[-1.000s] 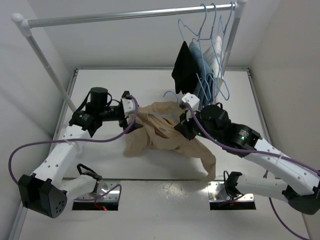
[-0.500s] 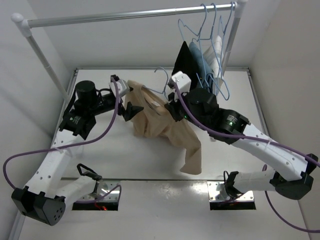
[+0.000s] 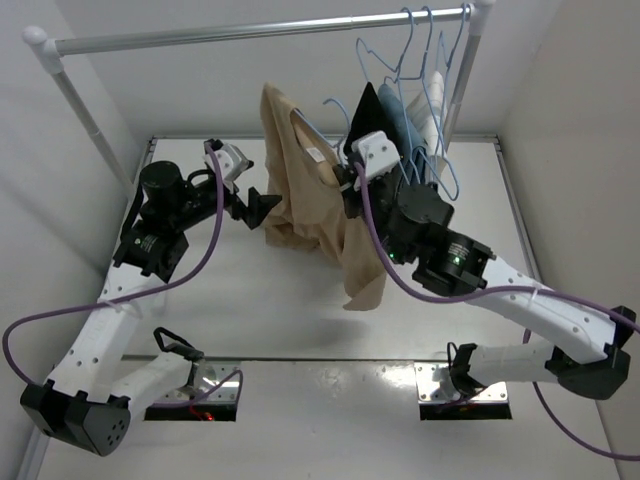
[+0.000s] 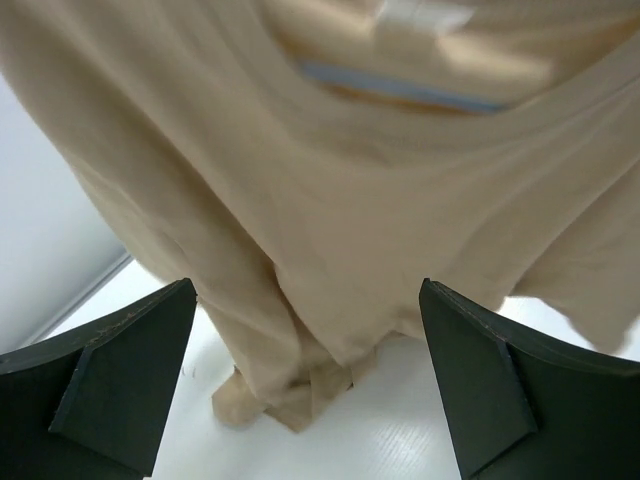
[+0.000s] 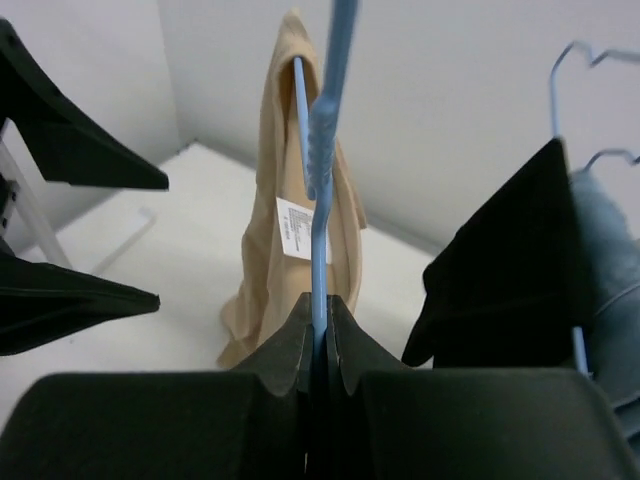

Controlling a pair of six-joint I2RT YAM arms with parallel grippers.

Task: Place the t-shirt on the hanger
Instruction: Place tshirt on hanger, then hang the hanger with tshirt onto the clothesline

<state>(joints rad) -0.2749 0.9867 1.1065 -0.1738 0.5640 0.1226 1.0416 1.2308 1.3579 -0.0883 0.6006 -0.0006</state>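
Observation:
The tan t-shirt [image 3: 312, 205] hangs from the light-blue hanger [image 3: 312, 130], lifted above the white table. My right gripper [image 3: 352, 188] is shut on the hanger's wire, seen between its closed fingers in the right wrist view [image 5: 320, 200]. There the t-shirt [image 5: 262, 290] drapes over the wire's far end, with its white label [image 5: 293, 225] showing. My left gripper [image 3: 266, 205] is open and empty just left of the t-shirt. In the left wrist view the t-shirt [image 4: 330, 200] fills the space ahead of that gripper [image 4: 305, 295], and its lower folds reach the table.
A metal rack rail [image 3: 250, 30] crosses the top, with a slanted post [image 3: 95, 130] at the left. On its right end hang several blue hangers bearing a black garment [image 3: 368, 135], a light-blue garment [image 3: 405, 130] and a white one, close behind my right gripper.
My right gripper has raised the hanger and t-shirt from the table up toward the rail. My left gripper has risen and drawn back left, away from the cloth.

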